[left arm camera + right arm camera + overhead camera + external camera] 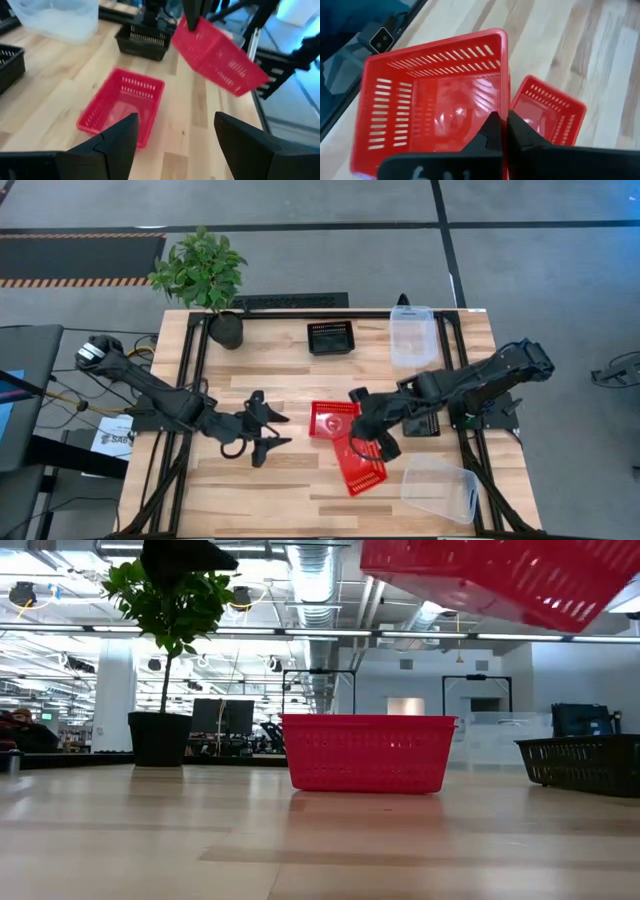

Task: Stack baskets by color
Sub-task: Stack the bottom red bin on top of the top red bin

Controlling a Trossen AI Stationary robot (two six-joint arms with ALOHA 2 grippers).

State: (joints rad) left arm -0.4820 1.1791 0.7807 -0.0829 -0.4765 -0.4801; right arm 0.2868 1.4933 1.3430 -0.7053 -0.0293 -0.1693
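The right gripper (358, 442) is pinched tight on the rim of a red basket (362, 465) and holds it up in the air, tipped to one side. A second red basket (334, 420) sits flat on the table (280, 490), just beside the lifted one, and it looks like the place to drop it in.

The left gripper (268, 427) waits near the middle of the table with its fingers spread wide, and it holds nothing.

A black basket (331, 337) sits at the far side, near the plant pot (226, 329). Another black basket (144, 41) is under the right arm. One clear bin (411, 335) is at the far right, and another clear bin (440, 488) is at the near right.

What could go wrong? The lifted basket hangs crooked from one thin edge, so it could slip out of the pinch. If it comes down tilted, a corner may catch the rim of the lower basket and push it away, or it may sit stuck on top and not drop in.
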